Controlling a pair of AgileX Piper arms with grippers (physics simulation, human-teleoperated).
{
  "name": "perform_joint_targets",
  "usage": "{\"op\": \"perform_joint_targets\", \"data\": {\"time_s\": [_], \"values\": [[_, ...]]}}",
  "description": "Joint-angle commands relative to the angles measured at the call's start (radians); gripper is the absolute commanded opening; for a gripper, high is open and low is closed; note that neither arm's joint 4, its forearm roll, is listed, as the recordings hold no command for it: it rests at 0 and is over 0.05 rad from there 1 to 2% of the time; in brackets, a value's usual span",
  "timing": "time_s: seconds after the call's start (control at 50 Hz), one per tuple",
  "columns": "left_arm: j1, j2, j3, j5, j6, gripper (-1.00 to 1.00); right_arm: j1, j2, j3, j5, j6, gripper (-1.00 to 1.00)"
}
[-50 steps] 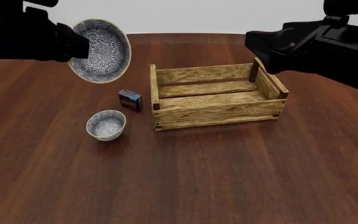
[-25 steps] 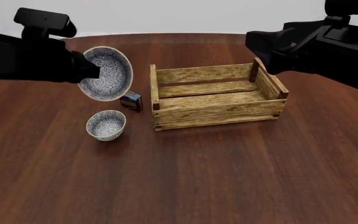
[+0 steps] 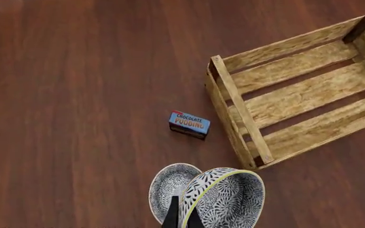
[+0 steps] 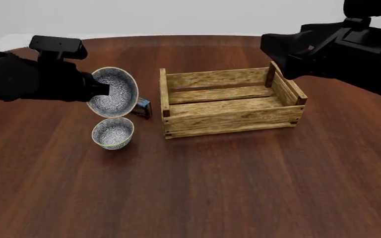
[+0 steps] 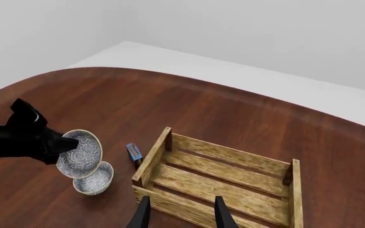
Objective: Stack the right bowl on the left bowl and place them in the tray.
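My left claw [image 4: 103, 89] pinches the right bowl [image 4: 114, 92] by its rim, tilted just above the left bowl [image 4: 113, 132] for stacking; my right claw [image 5: 178, 213] hangs wide over the tray [image 4: 230, 118].

left arm [image 4: 31, 79]: matt black, bulky, boxy block on top | right arm [image 4: 336, 49]: matt black, angular | fingers [image 5: 222, 216]: thin, black

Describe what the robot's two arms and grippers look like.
Both arms are matte black and blocky, with no visible markings or cables. The left arm carries a small black box on top. The right gripper ends in two slim, flat black fingers. The left gripper shows two thin, dark, tapered fingers.
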Motion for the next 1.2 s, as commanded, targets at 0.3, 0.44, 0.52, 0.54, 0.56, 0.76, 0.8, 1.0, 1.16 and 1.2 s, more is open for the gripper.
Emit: {"op": "perform_joint_targets", "data": {"time_s": [0.3, 0.44, 0.52, 0.54, 0.56, 0.76, 0.8, 1.0, 1.16, 1.2], "values": [[0.048, 0.092, 0.064, -0.11, -0.023, -1.0, 0.0, 0.01, 0.004, -0.01, -0.003, 1.0], [0.053, 0.113, 0.078, -0.136, -0.032, -1.0, -0.002, 0.016, 0.004, -0.013, -0.004, 1.0], [0.06, 0.128, 0.084, -0.149, -0.03, -1.0, -0.003, 0.017, 0.004, -0.014, -0.004, 1.0], [0.06, 0.128, 0.086, -0.152, -0.032, -1.0, -0.004, 0.017, 0.004, -0.014, -0.004, 1.0], [0.06, 0.128, 0.091, -0.157, -0.031, -1.0, -0.004, 0.018, 0.003, -0.014, -0.004, 1.0], [0.067, 0.157, 0.114, -0.197, -0.029, -1.0, -0.005, 0.021, 0.002, -0.015, -0.004, 1.0], [0.069, 0.167, 0.116, -0.204, -0.033, -1.0, -0.005, 0.024, 0.002, -0.017, -0.005, 1.0], [0.08, 0.197, 0.129, -0.235, -0.035, -1.0, -0.005, 0.026, 0.002, -0.017, -0.007, 1.0], [0.081, 0.218, 0.135, -0.252, -0.037, -1.0, -0.002, 0.03, 0.003, -0.018, -0.009, 1.0], [0.087, 0.224, 0.134, -0.256, -0.032, -1.0, -0.003, 0.031, 0.003, -0.02, -0.009, 1.0]]}}
